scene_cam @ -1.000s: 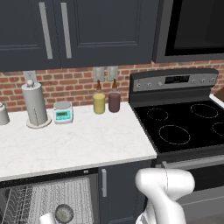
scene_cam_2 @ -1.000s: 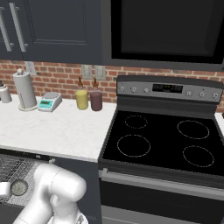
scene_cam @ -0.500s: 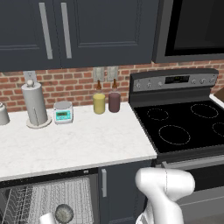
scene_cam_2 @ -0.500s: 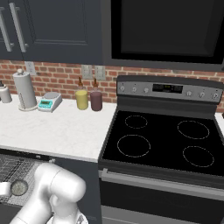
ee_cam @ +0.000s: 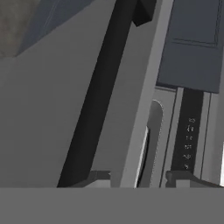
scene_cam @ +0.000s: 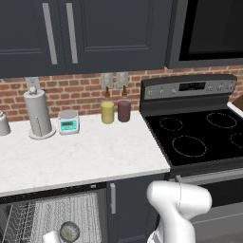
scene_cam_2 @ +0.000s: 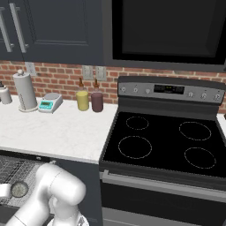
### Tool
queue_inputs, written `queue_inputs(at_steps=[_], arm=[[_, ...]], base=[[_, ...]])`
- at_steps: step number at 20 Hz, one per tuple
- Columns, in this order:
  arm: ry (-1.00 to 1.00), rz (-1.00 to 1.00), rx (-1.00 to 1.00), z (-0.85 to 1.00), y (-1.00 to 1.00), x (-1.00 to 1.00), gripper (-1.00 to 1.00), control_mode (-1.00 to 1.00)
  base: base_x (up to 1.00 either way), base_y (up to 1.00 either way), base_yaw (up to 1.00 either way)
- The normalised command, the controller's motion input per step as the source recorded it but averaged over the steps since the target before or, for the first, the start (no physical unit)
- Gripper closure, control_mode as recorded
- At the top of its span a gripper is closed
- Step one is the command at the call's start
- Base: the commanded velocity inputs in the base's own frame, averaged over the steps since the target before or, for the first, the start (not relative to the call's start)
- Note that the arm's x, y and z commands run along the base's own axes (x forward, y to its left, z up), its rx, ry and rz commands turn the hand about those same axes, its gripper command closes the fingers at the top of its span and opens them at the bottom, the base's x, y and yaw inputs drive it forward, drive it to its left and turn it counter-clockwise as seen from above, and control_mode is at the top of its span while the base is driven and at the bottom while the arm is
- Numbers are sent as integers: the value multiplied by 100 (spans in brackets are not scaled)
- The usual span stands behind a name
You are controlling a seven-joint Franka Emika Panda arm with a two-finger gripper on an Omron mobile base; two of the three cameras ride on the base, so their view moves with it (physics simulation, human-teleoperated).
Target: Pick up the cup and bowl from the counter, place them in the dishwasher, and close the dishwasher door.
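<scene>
Looking down by the dishwasher (scene_cam: 52,216), you see the bowl (scene_cam: 69,231) and the cup (scene_cam: 51,237) already sitting in the rack. The gripper (ee_cam: 139,177) hangs low with the door's edge (ee_cam: 139,109) between its half-spread fingers, pinching nothing you can be sure of. The edge runs long, straight away from the fingers, so the push must go across it.

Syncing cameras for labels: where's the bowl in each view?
Left base view: the bowl sits at bottom left, in the dishwasher rack under the counter edge.
Right base view: the bowl is at the far lower left, in the rack, beside the arm.
Hand view: I cannot make it out there.
Shared landmark: the paper towel roll against the brick wall.
</scene>
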Motion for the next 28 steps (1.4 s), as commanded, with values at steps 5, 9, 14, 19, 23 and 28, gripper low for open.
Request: queue_inputs(at_steps=[5, 9, 14, 19, 23, 28], arm=[[-22, -20, 15, -71, -35, 71, -100, -100], [-22, -18, 15, -70, -43, 54, -100, -100], [-23, -16, 16, -68, -45, 64, -100, -100], [-21, -15, 15, -70, -49, 71, -100, -100], [-15, -13, 13, -76, -44, 41, -100, -100], [-9, -16, 10, -74, -47, 58, -100, -100]], base=[[0, 0, 0], [0, 0, 0], [0, 0, 0], [0, 0, 0], [0, 0, 0], [0, 0, 0]])
